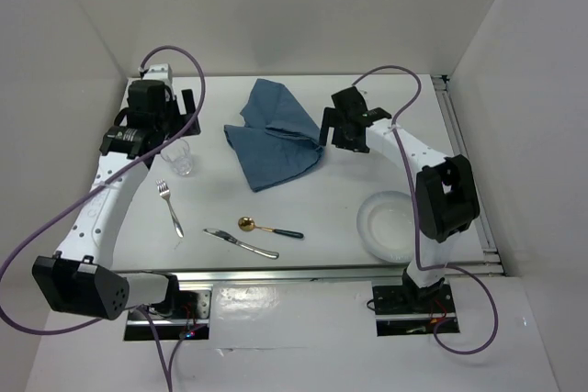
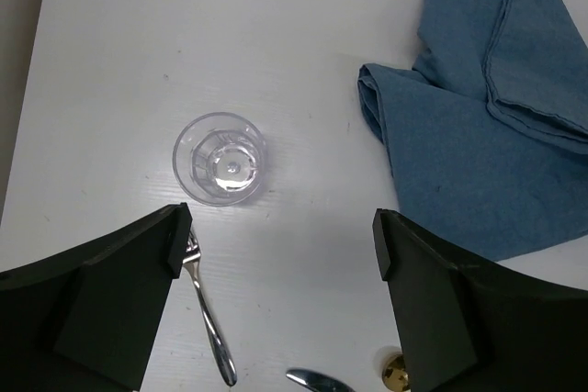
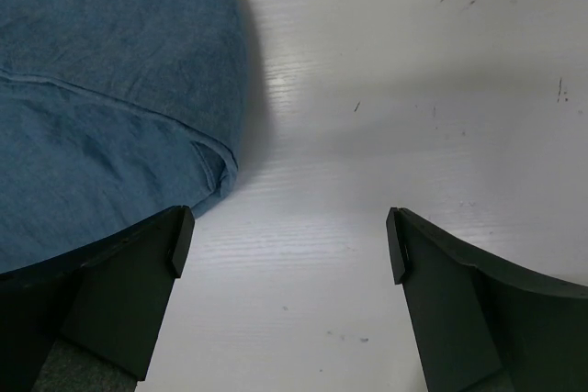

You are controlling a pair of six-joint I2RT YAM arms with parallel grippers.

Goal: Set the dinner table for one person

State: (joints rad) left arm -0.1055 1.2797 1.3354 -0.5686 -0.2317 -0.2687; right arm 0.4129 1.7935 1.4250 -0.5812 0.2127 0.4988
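Note:
The white dinner table (image 1: 317, 192) carries a crumpled blue cloth placemat (image 1: 274, 135) at the back middle. A clear glass (image 1: 181, 158) stands at the left, with a fork (image 1: 170, 207) in front of it. A knife (image 1: 241, 243) and a gold spoon with a dark handle (image 1: 269, 228) lie near the front. A white plate (image 1: 390, 225) sits at the front right. My left gripper (image 1: 184, 112) is open and empty above the glass (image 2: 220, 158). My right gripper (image 1: 329, 128) is open and empty, just right of the placemat's edge (image 3: 101, 107).
White enclosure walls stand at the left, back and right. A silver rail (image 1: 303, 273) runs along the near edge, another rail (image 1: 464, 162) along the right. In the left wrist view the fork (image 2: 207, 319), knife tip (image 2: 317, 380) and spoon bowl (image 2: 397, 374) lie below the glass.

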